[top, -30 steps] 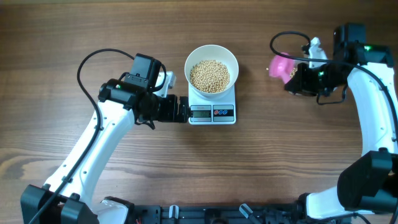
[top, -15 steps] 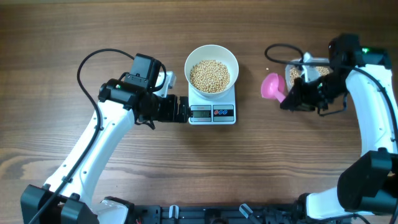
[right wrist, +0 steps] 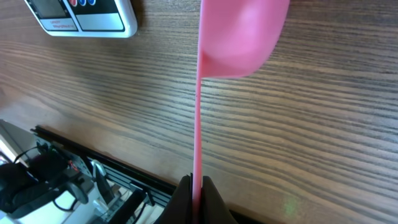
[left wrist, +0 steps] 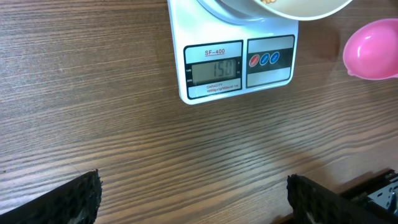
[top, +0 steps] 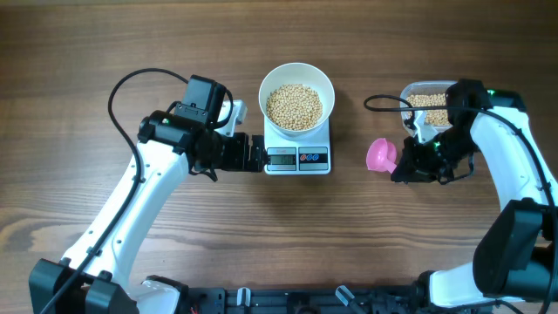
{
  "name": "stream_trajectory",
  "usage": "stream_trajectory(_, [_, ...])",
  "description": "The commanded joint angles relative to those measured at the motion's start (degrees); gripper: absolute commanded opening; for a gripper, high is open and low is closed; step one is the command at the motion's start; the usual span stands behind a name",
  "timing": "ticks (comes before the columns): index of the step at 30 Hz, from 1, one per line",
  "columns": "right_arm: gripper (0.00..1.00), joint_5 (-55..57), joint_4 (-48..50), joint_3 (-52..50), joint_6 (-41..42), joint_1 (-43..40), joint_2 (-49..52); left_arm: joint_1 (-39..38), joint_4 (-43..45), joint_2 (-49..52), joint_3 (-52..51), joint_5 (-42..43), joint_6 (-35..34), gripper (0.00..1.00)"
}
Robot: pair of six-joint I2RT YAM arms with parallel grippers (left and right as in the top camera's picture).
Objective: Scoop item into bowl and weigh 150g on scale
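A: Beans (top: 294, 106) lie heaped in the white bowl (top: 297, 66) on the scale (top: 298, 160). What moved?
B: The right pincer (right wrist: 198, 186), clamped on the pink scoop (top: 380, 155), swung away from the tub (top: 429, 91) down toward the table (top: 261, 227); the scoop is empty.
A: The left pincer (top: 256, 154)?
B: Gaping wide beside the scale. The display seems to read 150, though it is blurry, so weighing is likely done.

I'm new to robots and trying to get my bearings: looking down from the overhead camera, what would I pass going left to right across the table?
First the left gripper → scale, with the bowl of beans on it → scoop → tub.
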Motion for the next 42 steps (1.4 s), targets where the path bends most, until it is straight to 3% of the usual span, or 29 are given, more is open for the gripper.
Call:
stream_trajectory(1, [0.04,0.5,1.1,-1.5,0.5,-0.1,-1.0,0.2,0.2,0.4,-0.1,0.3,1.1,1.00])
stream_trajectory(5, [0.04,0.6,2.1,-2.3,2.0,-0.1,-1.0,0.2,0.2,0.4,-0.1,0.3,1.1,1.00])
stream_trajectory(9, [0.18,1.2,3.0,-2.3,2.5,-0.1,-1.0,0.2,0.2,0.4,-0.1,0.3,1.1,1.00])
stream_trajectory(13, [0.20,3.7,3.0,-2.3,3.7,-0.1,-1.0,0.2,0.2,0.4,-0.1,0.3,1.1,1.00])
stream_trajectory(17, [0.37,4.1,3.0,-2.3,3.7,-0.1,-1.0,0.2,0.2,0.4,-0.1,0.3,1.1,1.00])
stream_trajectory(19, [0.38,4.1,2.9,-2.3,3.7,-0.1,-1.0,0.2,0.2,0.4,-0.1,0.3,1.1,1.00])
stream_trajectory(23, [0.55,4.1,2.5,-2.3,3.8,-0.1,-1.0,0.2,0.2,0.4,-0.1,0.3,1.1,1.00])
stream_trajectory(32, [0.58,1.6,2.2,-0.8,5.0,-0.1,-1.1,0.2,0.2,0.4,-0.1,0.3,1.1,1.00])
stream_trajectory(39, [0.60,0.3,2.3,6.8,4.7,-0.1,-6.2,0.2,0.2,0.4,-0.1,0.3,1.1,1.00])
stream_trajectory(41, [0.68,0.7,2.5,10.1,4.8,-0.1,-10.5,0.2,0.2,0.4,-0.1,0.3,1.1,1.00])
stream_trajectory(42, [0.84,1.1,2.5,10.8,4.8,-0.1,-12.2,0.2,0.2,0.4,-0.1,0.3,1.1,1.00])
